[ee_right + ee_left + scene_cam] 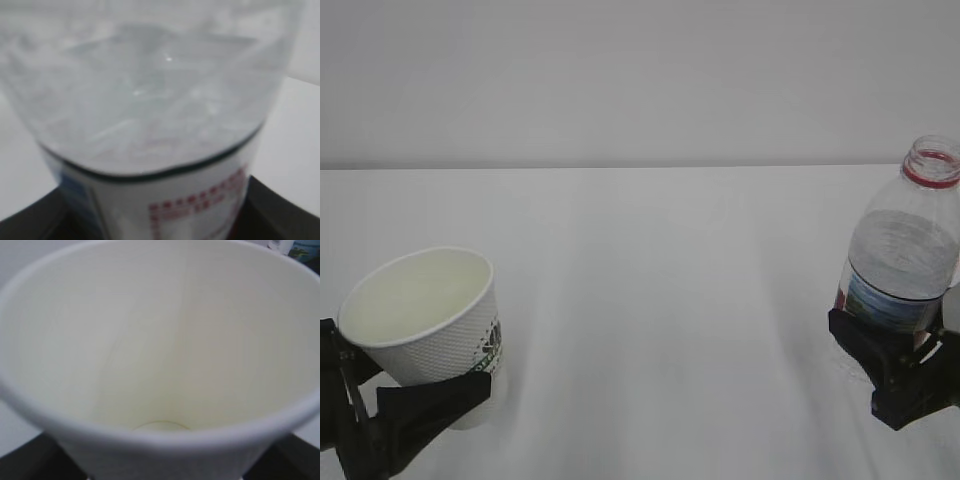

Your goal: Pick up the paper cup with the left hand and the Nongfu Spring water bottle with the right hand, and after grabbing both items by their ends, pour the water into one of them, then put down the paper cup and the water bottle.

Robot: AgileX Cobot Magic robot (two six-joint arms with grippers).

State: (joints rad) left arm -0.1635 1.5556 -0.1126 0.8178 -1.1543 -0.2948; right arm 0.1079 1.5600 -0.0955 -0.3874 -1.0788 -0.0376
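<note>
The white paper cup [428,322] hangs tilted at the lower left, its mouth turned up and towards the left. My left gripper [410,372] is shut on its lower part, one black finger on each side. The left wrist view looks into the cup [165,340]: a cream inside with a faint arc at the bottom. At the far right the uncapped Nongfu Spring water bottle [907,250] stands nearly upright, with clear water [900,262] inside. My right gripper [900,345] is shut on its labelled lower body. The right wrist view is filled by the bottle [150,100] and its label.
A bare white table [670,330] spreads between the two arms, and a pale wall [640,70] rises behind its far edge. A corner of the bottle's label [305,247] shows past the cup's rim in the left wrist view.
</note>
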